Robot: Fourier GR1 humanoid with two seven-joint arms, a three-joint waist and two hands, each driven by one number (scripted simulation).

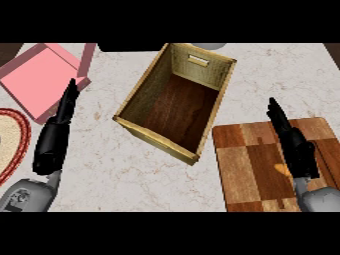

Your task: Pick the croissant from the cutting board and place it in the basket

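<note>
The basket (pixel 146 89), a tall wooden box with a woven far wall and a dark wood floor, stands open in the middle of the counter. At lower right lies the chequered wooden cutting board (pixel 246 164). My right hand (pixel 296 149) hovers over the board with straight fingers pointing away from me, so it is open. Only a small orange sliver of the croissant (pixel 281 170) peeks out at the hand's left edge; the hand hides the rest. My left hand (pixel 53 139) rests open at the left, fingers straight, holding nothing.
A pink open box (pixel 36 77) lies at the back left. A red-rimmed woven plate (pixel 7 132) with dark food sits at the left edge beside my left hand. A dark object (pixel 132 47) and a white one (pixel 206 45) stand behind the basket.
</note>
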